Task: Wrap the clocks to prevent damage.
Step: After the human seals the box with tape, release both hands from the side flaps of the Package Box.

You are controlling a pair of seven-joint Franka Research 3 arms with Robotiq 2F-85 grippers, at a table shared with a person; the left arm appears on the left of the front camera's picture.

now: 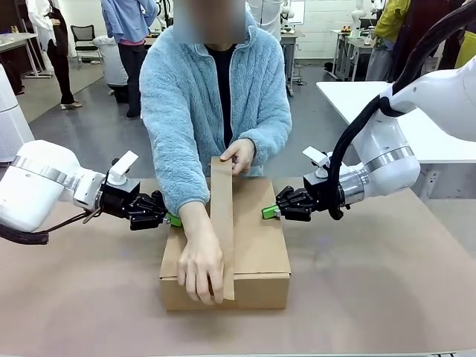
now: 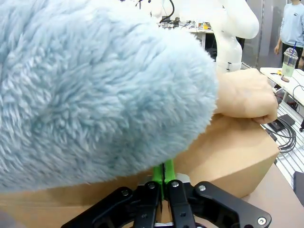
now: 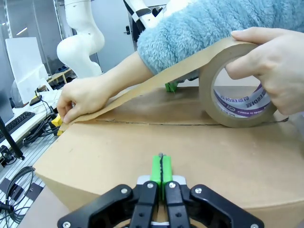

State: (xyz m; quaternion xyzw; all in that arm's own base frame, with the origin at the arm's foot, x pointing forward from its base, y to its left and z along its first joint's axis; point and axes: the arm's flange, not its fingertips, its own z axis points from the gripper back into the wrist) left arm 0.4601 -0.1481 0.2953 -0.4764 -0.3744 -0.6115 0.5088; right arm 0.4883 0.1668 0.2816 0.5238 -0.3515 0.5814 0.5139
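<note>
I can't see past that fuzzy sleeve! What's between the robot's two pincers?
In the front view, the box and the person's taping arm lie between them.

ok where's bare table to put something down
Free: the table right of the cardboard box, in front of the right end effector, and the near-left stretch in front of the left end effector. Crowded: the box top, with the person's hands and tape strip.

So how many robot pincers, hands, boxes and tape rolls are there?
Pincers: 2, the left pincer and the right pincer, both shut, on the box top near its left and right edges.
Person's hands: 2
Cardboard box: 1
Brown tape roll: 1
Total: 6
</note>
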